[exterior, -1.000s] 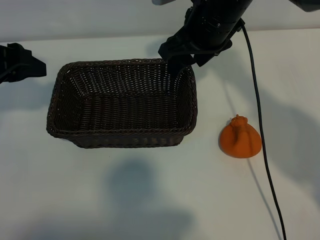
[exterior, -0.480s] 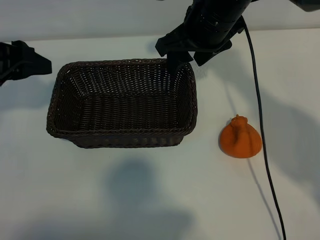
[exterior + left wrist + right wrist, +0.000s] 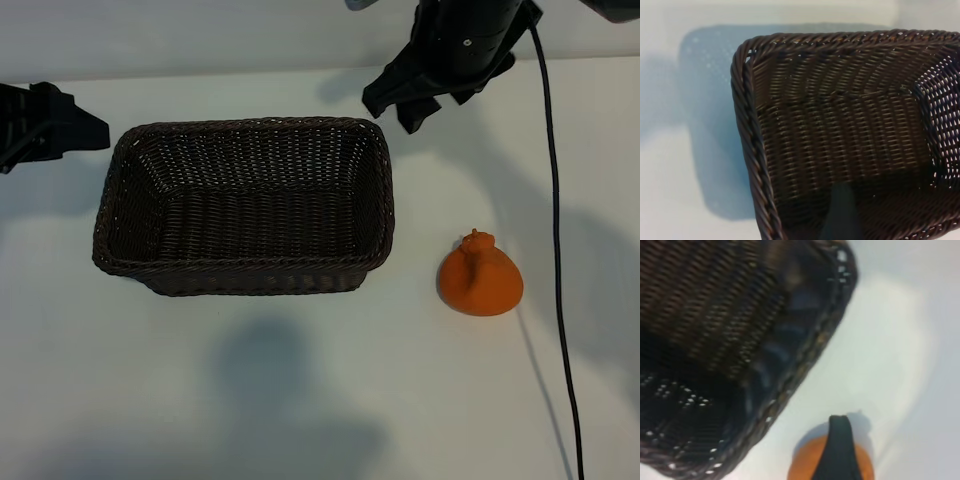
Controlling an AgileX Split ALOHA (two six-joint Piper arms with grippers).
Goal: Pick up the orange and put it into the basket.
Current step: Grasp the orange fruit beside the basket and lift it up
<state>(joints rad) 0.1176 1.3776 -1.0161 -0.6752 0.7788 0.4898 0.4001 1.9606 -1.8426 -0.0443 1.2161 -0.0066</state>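
One plain white tabletop [image 3: 300, 400] — shadow-mottled

My right gripper [image 3: 400, 105] hangs just to the right of the basket's [image 3: 245, 130] far right corner. Bare table [image 3: 440, 200] lies between it and the orange [image 3: 481, 280]; nothing blocks that path.
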